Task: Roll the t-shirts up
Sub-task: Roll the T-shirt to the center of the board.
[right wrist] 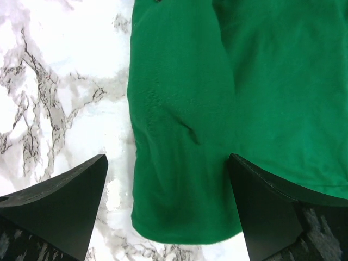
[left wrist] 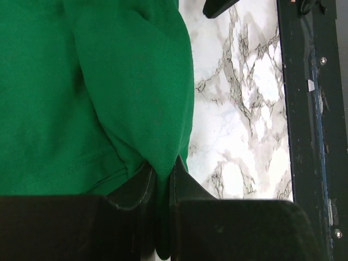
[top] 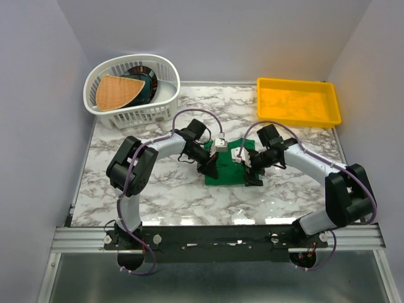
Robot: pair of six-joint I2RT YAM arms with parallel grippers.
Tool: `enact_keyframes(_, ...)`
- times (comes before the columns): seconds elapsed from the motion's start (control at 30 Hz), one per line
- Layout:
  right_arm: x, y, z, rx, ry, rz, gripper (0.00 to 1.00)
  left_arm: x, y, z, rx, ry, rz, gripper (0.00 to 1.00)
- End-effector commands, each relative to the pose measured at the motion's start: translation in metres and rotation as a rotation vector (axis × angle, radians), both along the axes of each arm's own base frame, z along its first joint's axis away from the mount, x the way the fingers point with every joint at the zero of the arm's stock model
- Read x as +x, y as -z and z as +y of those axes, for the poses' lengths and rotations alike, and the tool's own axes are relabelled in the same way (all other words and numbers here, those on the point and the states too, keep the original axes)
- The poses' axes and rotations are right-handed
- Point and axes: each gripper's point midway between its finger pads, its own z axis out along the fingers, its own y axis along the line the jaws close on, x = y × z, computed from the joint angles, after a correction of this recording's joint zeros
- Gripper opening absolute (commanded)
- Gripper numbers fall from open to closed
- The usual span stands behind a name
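The t-shirt (top: 228, 169) is plain emerald green and lies folded into a broad, roughly square piece in the middle of the marble table, between the two arms. My left gripper (top: 208, 169) is at its left side. In the left wrist view its jaws (left wrist: 162, 175) are shut on a pinched fold of the green fabric (left wrist: 130, 92), close to the shirt's edge. My right gripper (top: 253, 175) is at the shirt's right side. The right wrist view shows it open wide (right wrist: 167, 159), its black fingers (right wrist: 70, 198) straddling a rolled end of the t-shirt (right wrist: 179, 136) without touching it.
A white laundry basket (top: 104, 107) holding a tan piece and something dark stands at the back left. A yellow tray (top: 297, 101) sits at the back right. The metal rail (top: 214, 237) runs along the table's near edge, also seen as the dark rail (left wrist: 310, 136).
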Motion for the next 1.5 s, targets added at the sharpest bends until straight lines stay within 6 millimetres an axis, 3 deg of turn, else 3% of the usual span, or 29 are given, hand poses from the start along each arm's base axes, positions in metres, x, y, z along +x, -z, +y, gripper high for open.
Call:
enact_keyframes(0.0,0.008,0.01,0.003,-0.01,-0.019,0.009,1.0,-0.005,-0.014,-0.003,-0.039,0.007,-0.006,0.03)
enact_keyframes(0.23,-0.001,0.028,-0.005,-0.06,-0.049,0.039,0.97,-0.008,-0.017,0.0,-0.042,-0.001,-0.004,0.01)
enact_keyframes(0.37,-0.005,0.022,-0.005,-0.066,-0.035,0.104,0.67,-0.013,-0.019,0.006,-0.024,0.004,0.003,0.0)
enact_keyframes(0.4,-0.007,0.021,-0.005,-0.072,-0.03,0.118,0.53,-0.014,-0.021,0.008,-0.018,0.002,0.012,0.0)
enact_keyframes(0.47,-0.011,0.02,-0.007,-0.082,-0.026,0.147,0.43,-0.013,-0.025,0.011,-0.019,-0.007,0.02,0.0)
enact_keyframes(0.57,-0.018,0.02,-0.01,-0.101,-0.027,0.186,0.13,-0.012,-0.03,0.016,-0.006,-0.011,0.043,0.0)
enact_keyframes(0.6,-0.019,0.02,-0.01,-0.099,-0.02,0.209,0.09,-0.014,-0.03,0.018,0.004,-0.01,0.06,0.0)
enact_keyframes(0.77,-0.043,0.017,-0.009,-0.091,-0.023,0.441,0.04,-0.006,-0.033,0.021,0.031,-0.033,0.123,0.0)
enact_keyframes(0.9,-0.052,0.016,-0.006,-0.078,-0.03,0.582,0.03,-0.004,-0.025,0.03,0.075,-0.041,0.249,0.0)
enact_keyframes(1.13,-0.041,0.023,-0.012,-0.073,0.02,0.711,0.02,0.0,-0.008,0.038,0.134,-0.005,0.322,0.0)
enact_keyframes(1.47,-0.017,0.033,-0.018,-0.122,0.11,0.876,0.06,0.029,0.019,0.037,0.225,-0.028,0.317,0.0)
